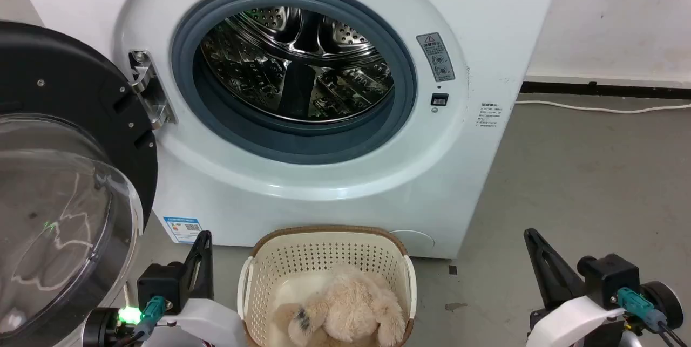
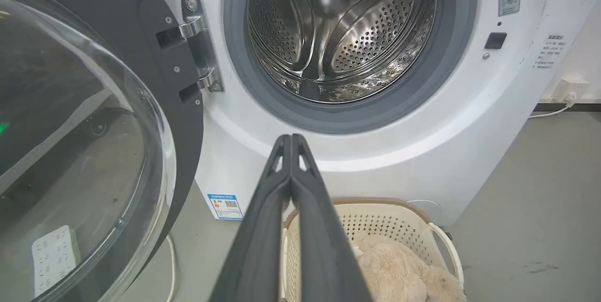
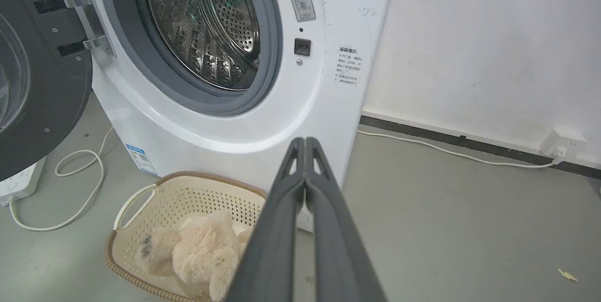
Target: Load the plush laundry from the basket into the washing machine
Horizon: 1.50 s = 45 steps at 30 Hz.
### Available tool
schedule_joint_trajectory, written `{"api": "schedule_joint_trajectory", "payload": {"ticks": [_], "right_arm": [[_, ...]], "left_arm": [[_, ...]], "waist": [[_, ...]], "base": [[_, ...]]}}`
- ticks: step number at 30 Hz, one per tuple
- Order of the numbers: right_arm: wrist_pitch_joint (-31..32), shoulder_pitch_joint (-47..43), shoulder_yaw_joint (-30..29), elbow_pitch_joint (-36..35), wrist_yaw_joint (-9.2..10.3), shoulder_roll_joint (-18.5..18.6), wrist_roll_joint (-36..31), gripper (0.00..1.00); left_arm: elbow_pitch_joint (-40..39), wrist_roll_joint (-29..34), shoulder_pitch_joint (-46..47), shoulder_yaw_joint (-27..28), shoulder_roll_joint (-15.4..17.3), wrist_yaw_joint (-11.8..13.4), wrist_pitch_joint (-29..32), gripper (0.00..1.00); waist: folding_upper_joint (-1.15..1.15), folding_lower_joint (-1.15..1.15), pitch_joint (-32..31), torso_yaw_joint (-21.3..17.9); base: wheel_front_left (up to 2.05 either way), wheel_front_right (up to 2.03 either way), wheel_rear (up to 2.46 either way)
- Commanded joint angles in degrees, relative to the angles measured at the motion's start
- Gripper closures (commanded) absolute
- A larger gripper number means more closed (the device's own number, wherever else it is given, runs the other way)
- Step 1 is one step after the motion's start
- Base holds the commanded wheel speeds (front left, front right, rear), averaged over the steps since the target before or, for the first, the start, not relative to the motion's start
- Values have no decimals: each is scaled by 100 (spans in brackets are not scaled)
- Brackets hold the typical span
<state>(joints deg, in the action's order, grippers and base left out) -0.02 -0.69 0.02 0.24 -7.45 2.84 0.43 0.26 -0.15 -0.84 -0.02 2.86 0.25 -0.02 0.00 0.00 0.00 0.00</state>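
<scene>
Head view: plush laundry (image 1: 345, 309) lies in the basket (image 1: 324, 254) at 6 o'clock, below the open washing machine (image 1: 486, 66). Left wrist view: left gripper (image 2: 291, 141) fingers pressed together. Right wrist view: right gripper (image 3: 305, 143) likewise; best spread wide before pinching the plush laundry's bulk at 7 o'clock.

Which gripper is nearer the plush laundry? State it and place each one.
Left. The left gripper is just left of the basket holding the plush laundry; the right gripper stands farther off to its right.
</scene>
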Motion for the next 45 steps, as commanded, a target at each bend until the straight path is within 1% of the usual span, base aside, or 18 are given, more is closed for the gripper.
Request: {"api": "schedule_joint_trajectory", "payload": {"ticks": [1,45], "right_arm": [[2,69,-2,-24,-3,4,-43,100],[2,69,-2,-24,-3,4,-43,100]], "left_arm": [[-26,15,84,2,1,-25,2,100],[-26,15,84,2,1,-25,2,100]], "waist": [[0,0,0,0],[0,0,0,0]], "base": [[0,0,0],[0,0,0]]}}
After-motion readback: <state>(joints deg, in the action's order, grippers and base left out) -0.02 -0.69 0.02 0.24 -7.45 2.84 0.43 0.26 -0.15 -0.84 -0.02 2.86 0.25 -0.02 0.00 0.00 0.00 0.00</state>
